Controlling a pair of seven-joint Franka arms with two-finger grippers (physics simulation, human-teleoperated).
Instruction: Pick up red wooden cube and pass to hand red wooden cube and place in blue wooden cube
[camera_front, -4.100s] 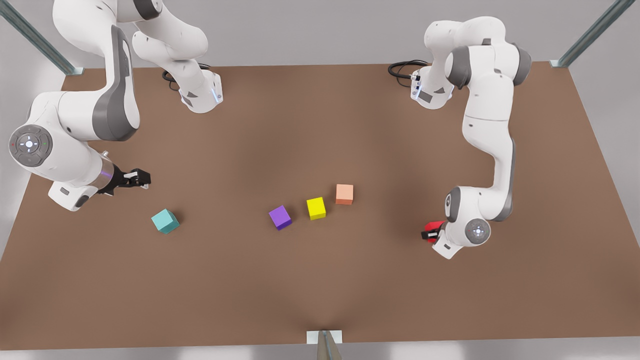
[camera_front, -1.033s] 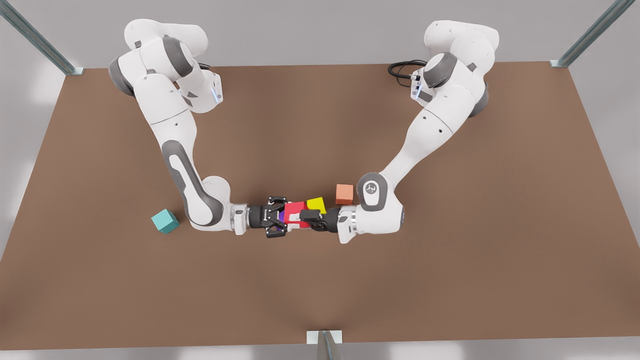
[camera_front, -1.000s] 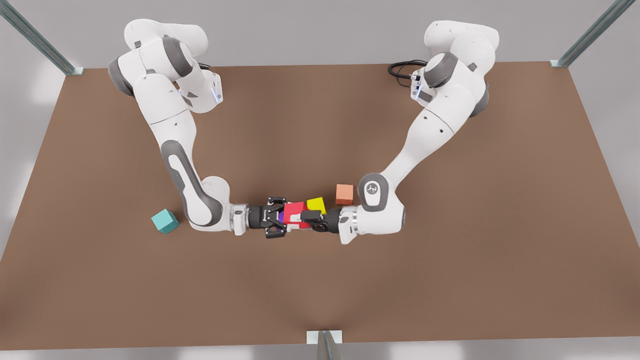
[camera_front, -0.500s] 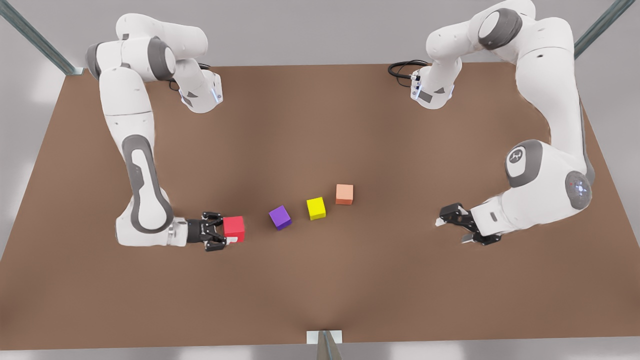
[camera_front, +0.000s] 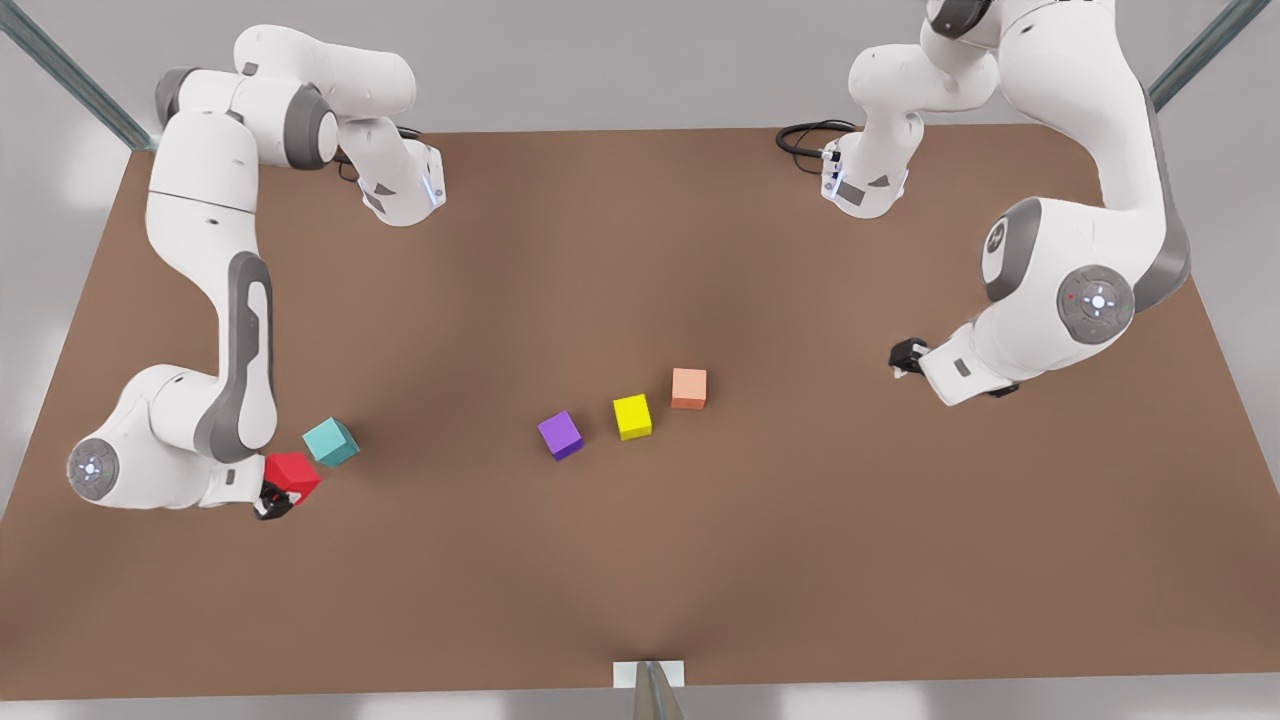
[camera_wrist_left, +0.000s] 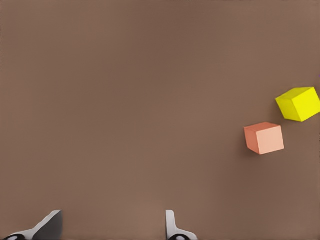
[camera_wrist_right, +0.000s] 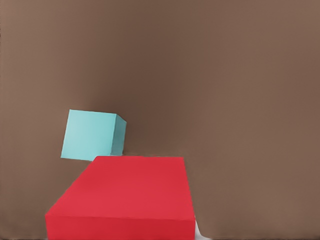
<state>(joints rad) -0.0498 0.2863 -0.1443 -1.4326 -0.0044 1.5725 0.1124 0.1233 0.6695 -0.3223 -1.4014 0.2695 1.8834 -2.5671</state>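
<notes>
You're carrying the red cube (camera_front: 292, 472) clamped in your right gripper (camera_front: 275, 497) on the front view's left, and the teal cube (camera_front: 330, 441) is sitting just beside it at about 1 o'clock, while your left gripper (camera_front: 908, 357) is waiting with fingers (camera_wrist_left: 172, 227) spread, well apart.

Both arms (camera_front: 205, 260) are glossy white, built of rounded segments with grey bands at the joints and long grey inlays down the links. Round grey end caps (camera_front: 1097, 300) carry a small lit centre and tiny coloured dots. One elbow cap (camera_front: 995, 240) bears a small emblem. The black grippers (camera_front: 275, 500) have pale fingertips (camera_wrist_left: 172, 227). A black cable (camera_front: 805, 135) coils at one base; the other base (camera_front: 405, 195) shows a thin blue light strip.
</notes>
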